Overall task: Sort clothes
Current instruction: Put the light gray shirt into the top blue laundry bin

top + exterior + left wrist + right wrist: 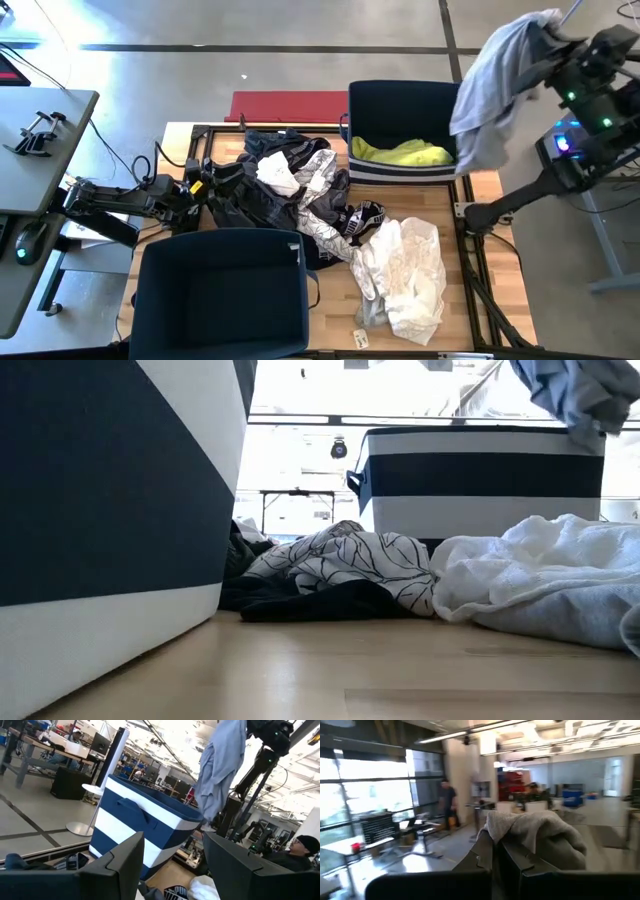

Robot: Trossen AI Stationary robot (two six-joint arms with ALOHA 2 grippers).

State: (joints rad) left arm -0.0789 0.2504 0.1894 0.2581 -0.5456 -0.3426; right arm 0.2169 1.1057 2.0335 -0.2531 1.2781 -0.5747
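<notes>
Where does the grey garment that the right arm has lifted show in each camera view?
High view: grey garment hangs upper right, beside the striped bin.
Low view: top right corner, above that bin.
Left wrist view: hanging top centre, above the bin.
Right wrist view: draped over the right end effector, centre.
Shared landmark: the striped bin.

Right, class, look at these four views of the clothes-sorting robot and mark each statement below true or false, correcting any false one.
1. The right gripper holds a grey garment raised high beside the far striped bin. True.
2. A bright yellow garment lies inside that far bin. True.
3. The left gripper is clamped on the white garment. False: it is open and empty, low at the table's left edge, facing the pile.
4. The red board lies on top of the clothes pile. False: it lies flat beyond the table's far edge, left of the bin.
5. The near dark blue bin holds a yellow garment. False: none shows in it.
</notes>
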